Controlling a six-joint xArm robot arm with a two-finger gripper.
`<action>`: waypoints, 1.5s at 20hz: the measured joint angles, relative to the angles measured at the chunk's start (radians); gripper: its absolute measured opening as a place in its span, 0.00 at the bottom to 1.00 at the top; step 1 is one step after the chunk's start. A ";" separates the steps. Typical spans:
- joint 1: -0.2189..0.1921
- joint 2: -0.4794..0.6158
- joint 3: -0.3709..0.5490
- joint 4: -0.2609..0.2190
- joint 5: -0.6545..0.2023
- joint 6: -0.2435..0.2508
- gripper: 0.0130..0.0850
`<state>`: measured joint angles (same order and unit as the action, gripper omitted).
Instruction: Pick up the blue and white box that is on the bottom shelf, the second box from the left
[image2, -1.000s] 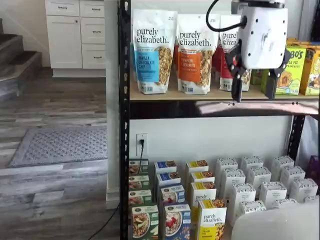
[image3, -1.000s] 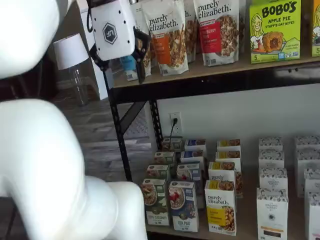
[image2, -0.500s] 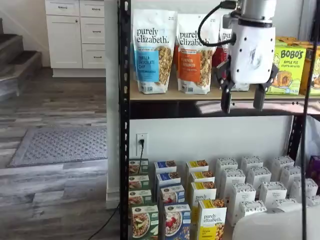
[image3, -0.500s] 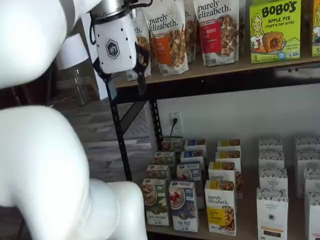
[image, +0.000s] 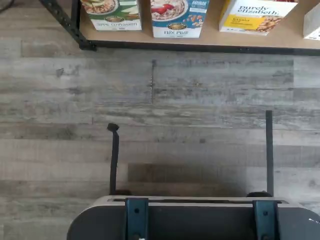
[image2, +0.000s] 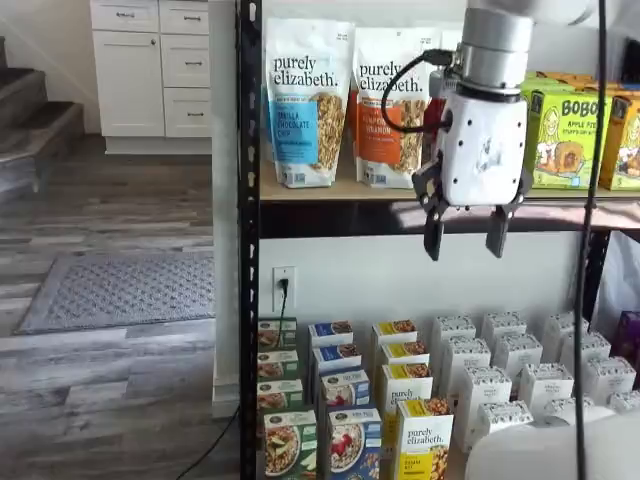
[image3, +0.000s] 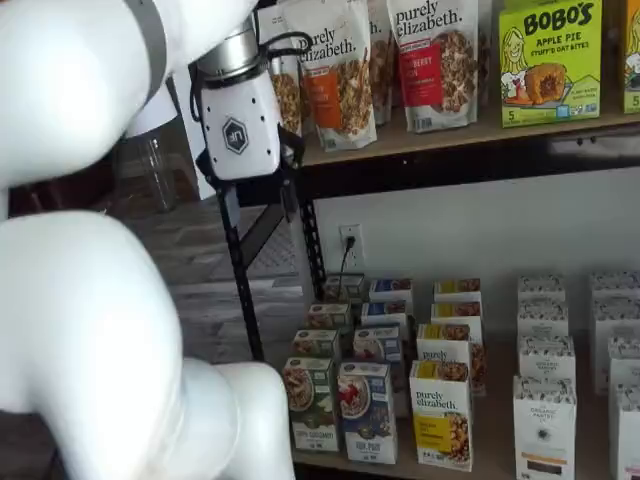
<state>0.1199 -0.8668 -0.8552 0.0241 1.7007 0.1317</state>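
The end effector (image2: 465, 232) hangs in front of the upper shelf's edge, its two black fingers apart and holding nothing. Well below it, the blue and white box (image2: 355, 444) stands upright at the front of the bottom shelf (image3: 500, 440), between a green box (image2: 290, 445) and a yellow box (image2: 424, 440)

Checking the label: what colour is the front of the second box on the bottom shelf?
Blue with a white panel, clearest in a shelf view.
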 joint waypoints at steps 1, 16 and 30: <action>0.001 0.001 0.012 0.001 -0.010 0.001 1.00; 0.027 0.005 0.212 0.013 -0.221 0.023 1.00; 0.061 0.095 0.348 0.038 -0.439 0.042 1.00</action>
<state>0.1805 -0.7716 -0.5071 0.0622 1.2612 0.1741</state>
